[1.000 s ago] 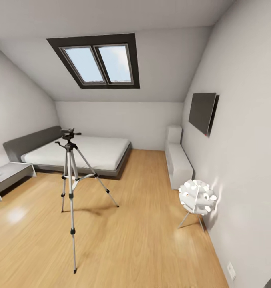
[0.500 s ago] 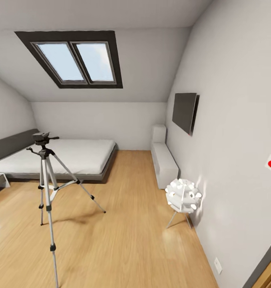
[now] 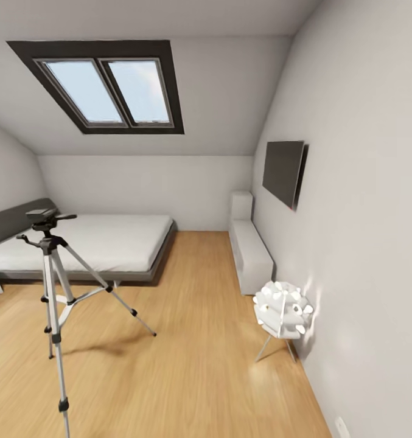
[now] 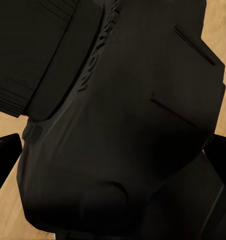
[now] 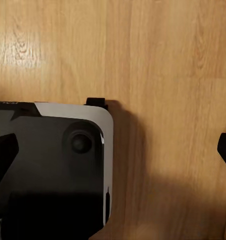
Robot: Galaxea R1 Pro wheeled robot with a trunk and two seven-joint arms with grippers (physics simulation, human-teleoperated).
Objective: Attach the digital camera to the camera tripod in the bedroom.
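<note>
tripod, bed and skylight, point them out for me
tripod (image 3: 46,246), head view, at the top of the legs, just under the black head
bed (image 3: 108,241), head view, on the white mattress top
skylight (image 3: 105,90), head view, on the dark bar between the two panes

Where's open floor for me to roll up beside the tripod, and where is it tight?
Open wood floor runs between the camera tripod and the round white lamp, up to the bed. It is tight along the wall: lamp, then white bench. The tripod's splayed legs crowd the other side.
</note>
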